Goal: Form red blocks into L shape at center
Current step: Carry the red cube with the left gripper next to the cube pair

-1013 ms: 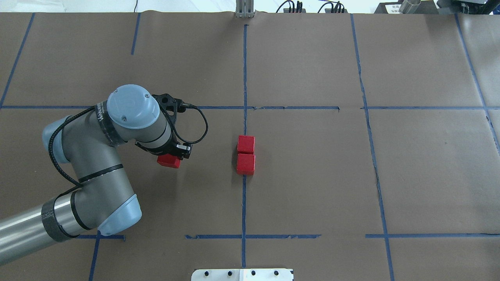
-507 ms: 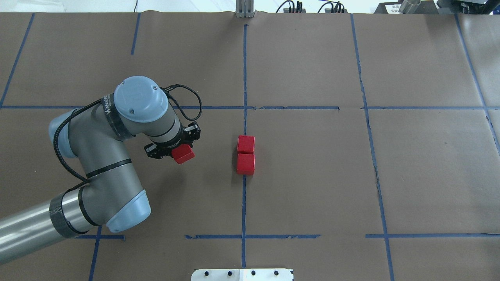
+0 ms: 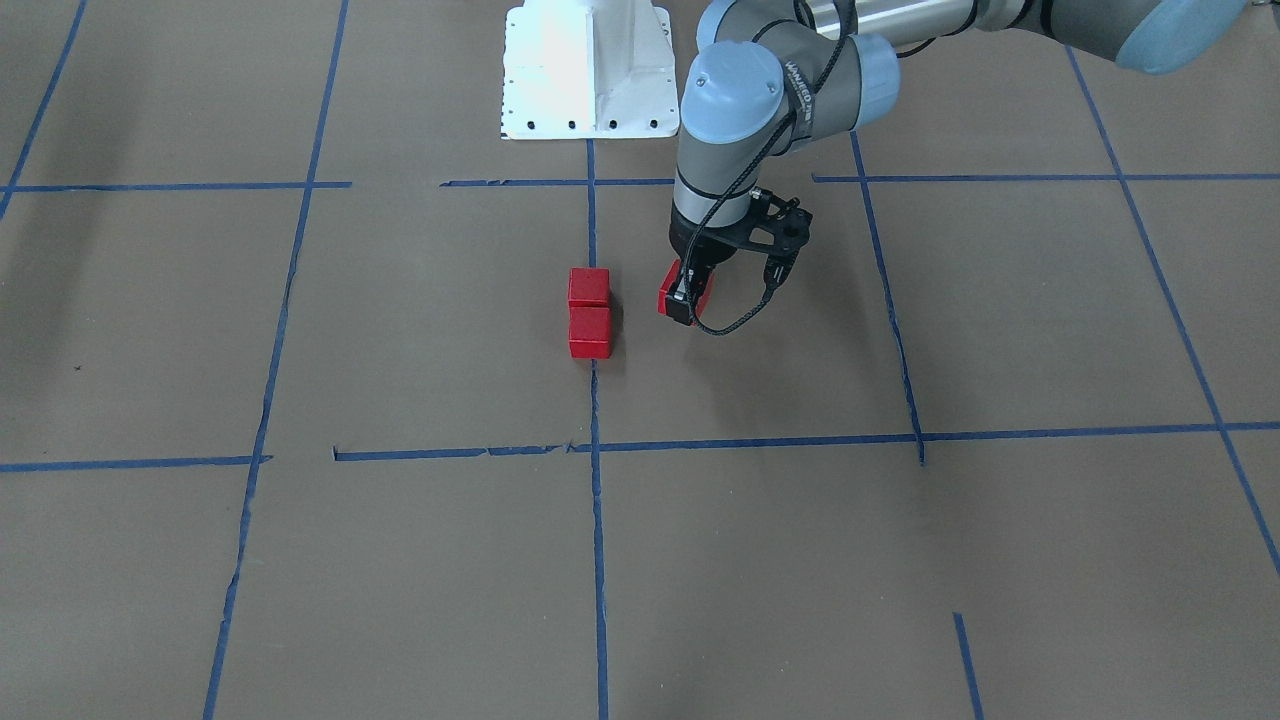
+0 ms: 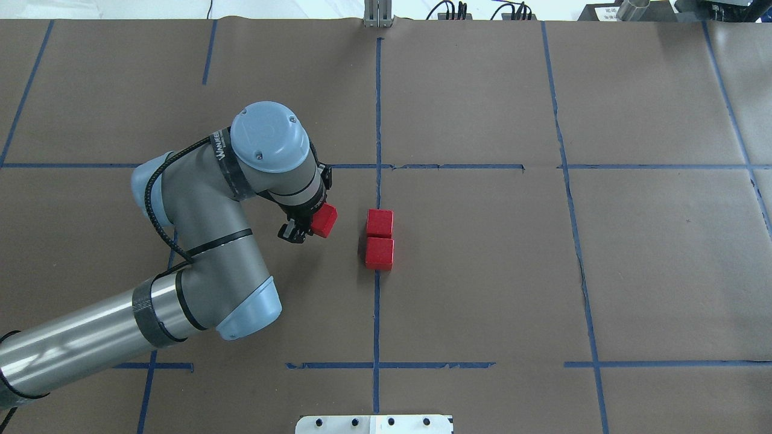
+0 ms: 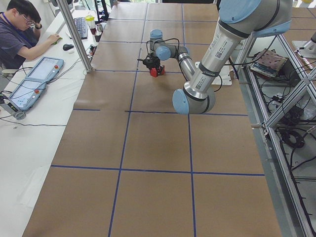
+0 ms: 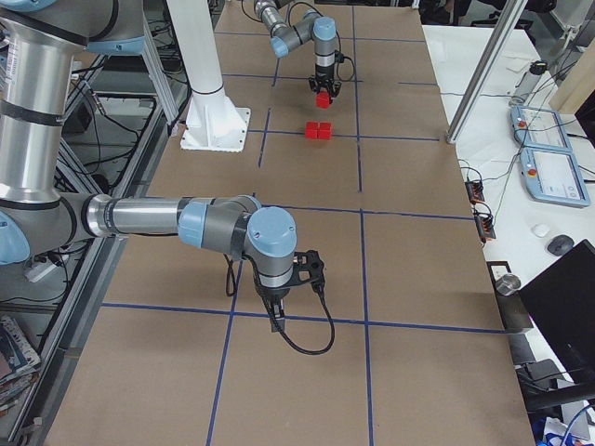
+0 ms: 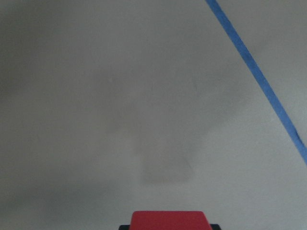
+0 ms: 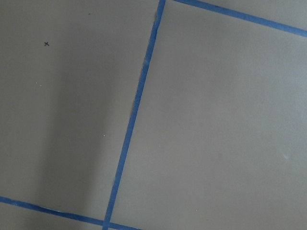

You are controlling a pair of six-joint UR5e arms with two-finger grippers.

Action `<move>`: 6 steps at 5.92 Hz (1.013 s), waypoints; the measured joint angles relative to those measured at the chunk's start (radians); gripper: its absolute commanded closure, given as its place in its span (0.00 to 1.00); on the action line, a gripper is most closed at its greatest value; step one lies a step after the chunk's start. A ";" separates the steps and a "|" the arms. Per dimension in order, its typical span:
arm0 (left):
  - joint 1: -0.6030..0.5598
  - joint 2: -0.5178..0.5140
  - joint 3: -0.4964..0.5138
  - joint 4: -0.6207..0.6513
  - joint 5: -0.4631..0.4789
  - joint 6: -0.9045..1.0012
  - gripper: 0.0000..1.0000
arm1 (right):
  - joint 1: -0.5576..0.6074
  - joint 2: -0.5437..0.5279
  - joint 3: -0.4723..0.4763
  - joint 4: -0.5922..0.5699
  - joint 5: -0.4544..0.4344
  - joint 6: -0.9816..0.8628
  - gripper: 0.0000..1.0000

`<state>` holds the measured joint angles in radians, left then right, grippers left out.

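Left gripper [image 3: 684,296] tight around one red block [image 3: 667,291], seemingly off the table [image 4: 482,271]; right gripper [image 6: 276,318]: opening unclear.

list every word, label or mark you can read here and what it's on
"x": a small pen mark on the brown paper.
White lettering on the black band around the left arm's wrist: it seems to begin "WAN", and the rest is too blurred to read.
Teach pendant screen: too small to read.
Red blocks: no text.
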<state>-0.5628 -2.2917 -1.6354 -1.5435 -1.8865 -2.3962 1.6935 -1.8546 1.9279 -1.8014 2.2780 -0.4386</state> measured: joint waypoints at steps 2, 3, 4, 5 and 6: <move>0.001 -0.066 0.115 -0.026 0.014 -0.195 0.70 | 0.000 0.000 0.004 -0.001 0.000 0.000 0.00; 0.007 -0.087 0.171 -0.061 0.025 -0.228 0.70 | 0.000 -0.001 0.004 -0.001 0.000 0.000 0.00; 0.023 -0.095 0.199 -0.088 0.030 -0.237 0.70 | 0.000 -0.001 0.005 -0.001 0.000 0.000 0.00; 0.041 -0.096 0.209 -0.103 0.033 -0.238 0.70 | 0.000 -0.001 0.005 -0.001 -0.001 0.001 0.00; 0.056 -0.097 0.212 -0.109 0.035 -0.239 0.70 | 0.000 -0.002 0.005 -0.001 -0.001 0.001 0.00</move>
<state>-0.5072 -2.3883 -1.4239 -1.6520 -1.8511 -2.6350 1.6935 -1.8566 1.9328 -1.8024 2.2765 -0.4373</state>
